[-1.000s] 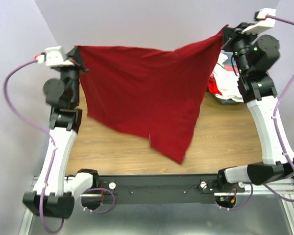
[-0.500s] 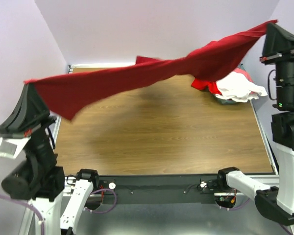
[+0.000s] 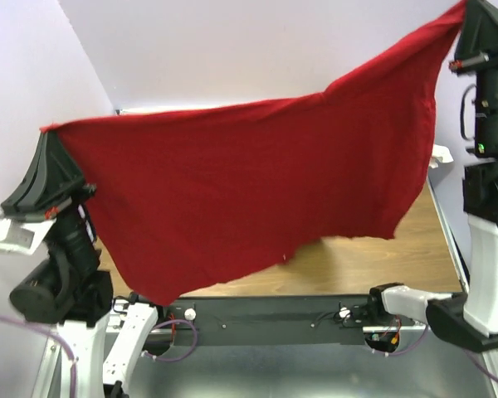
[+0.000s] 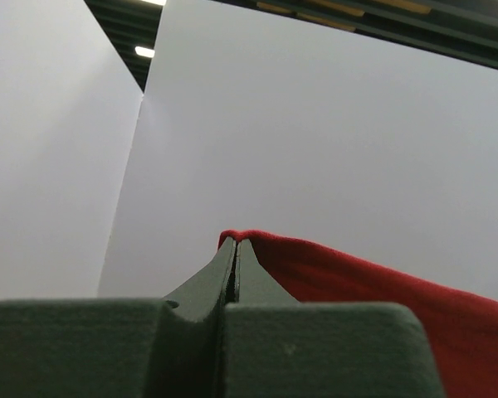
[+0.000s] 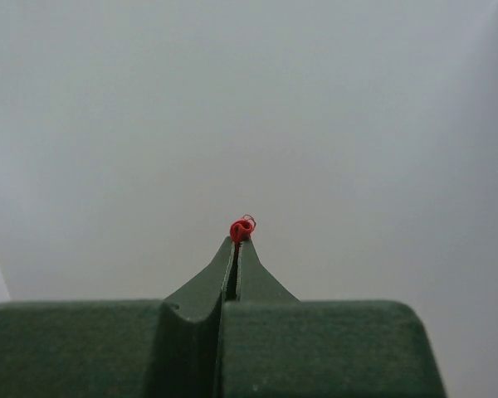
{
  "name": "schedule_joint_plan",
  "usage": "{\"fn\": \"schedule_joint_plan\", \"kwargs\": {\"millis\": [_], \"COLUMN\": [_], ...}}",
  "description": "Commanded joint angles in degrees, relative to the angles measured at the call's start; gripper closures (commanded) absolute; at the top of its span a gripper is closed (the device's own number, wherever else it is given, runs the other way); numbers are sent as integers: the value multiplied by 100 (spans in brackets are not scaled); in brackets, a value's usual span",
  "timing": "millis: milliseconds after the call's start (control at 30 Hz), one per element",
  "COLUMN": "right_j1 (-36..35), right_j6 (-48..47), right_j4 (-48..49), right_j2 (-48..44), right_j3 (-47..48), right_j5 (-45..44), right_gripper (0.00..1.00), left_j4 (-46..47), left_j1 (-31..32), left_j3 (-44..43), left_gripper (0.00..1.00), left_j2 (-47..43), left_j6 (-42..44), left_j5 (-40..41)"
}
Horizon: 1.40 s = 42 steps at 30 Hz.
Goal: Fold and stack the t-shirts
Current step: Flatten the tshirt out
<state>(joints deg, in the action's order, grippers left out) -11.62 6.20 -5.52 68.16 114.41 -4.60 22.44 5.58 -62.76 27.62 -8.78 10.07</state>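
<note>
Gripping crimson t-shirt [image 3: 257,191] by two corners, with left gripper [image 4: 235,242] and right gripper [image 5: 236,239] pinched fully closed on cloth. Lower evenly with the span taut, then lay flat on table [image 3: 398,249].

Bright, soft, even light everywhere; the shirt [image 3: 257,191] shows only faint fold shading. A ceiling lamp [image 4: 144,51] glows at the upper left of the left wrist view. The left gripper [image 4: 235,242] and right gripper [image 5: 236,242] blur toward the bottom edge.
</note>
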Motion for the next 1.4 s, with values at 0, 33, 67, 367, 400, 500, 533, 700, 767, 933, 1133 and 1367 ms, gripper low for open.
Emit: {"fn": "schedule_joint_plan", "kwargs": {"millis": [0, 33, 67, 367, 400, 500, 533, 700, 767, 933, 1133, 1367], "right_j1": [37, 37, 37, 63, 89, 142, 160, 177, 177, 169, 151, -94], "right_j6": [-233, -259, -268, -172, -128, 101, 153, 180, 250, 496, 1242, 1824], "right_j4": [86, 95, 130, 1078, 1158, 1308, 1299, 1194, 1176, 1211, 1343, 1343], "right_j2": [671, 794, 908, 2806, 3086, 4351, 4685, 6672, 6675, 5789, 4681, 4038], "right_j3": [371, 406, 441, -7, 54, 659, 992, 2744, 2535, 814, -1568, -3405], "right_j5": [-181, -190, -243, -577, -586, -542, -498, -235, -269, -314, 257, 627], "right_gripper": [100, 99, 99, 99, 99, 99, 99, 28, 0, 0, 0, 0], "left_j4": [629, 848, 946, 2686, 2713, 2705, 2687, 1924, 1564, 1343, 877, -616], "left_j1": [-31, -31, -31, -84, -110, -242, -259, -304, -286, -172, 214, 461], "left_j3": [334, 396, 449, 1047, 838, 65, -138, -1491, -1835, -1275, -220, 150], "left_gripper": [100, 100, 100, 100, 100, 100, 98, 6, 2, 2, 1, 1], "left_j2": [568, 683, 805, 3124, 3423, 5001, 5304, 6659, 6862, 6371, 5834, 6159], "left_j6": [253, 306, 332, 543, 561, 657, 675, 667, 579, 149, -510, -1380], "left_j5": [663, 759, 856, 2130, 2166, 2166, 2175, 1825, 1745, 1631, 1086, 312]}}
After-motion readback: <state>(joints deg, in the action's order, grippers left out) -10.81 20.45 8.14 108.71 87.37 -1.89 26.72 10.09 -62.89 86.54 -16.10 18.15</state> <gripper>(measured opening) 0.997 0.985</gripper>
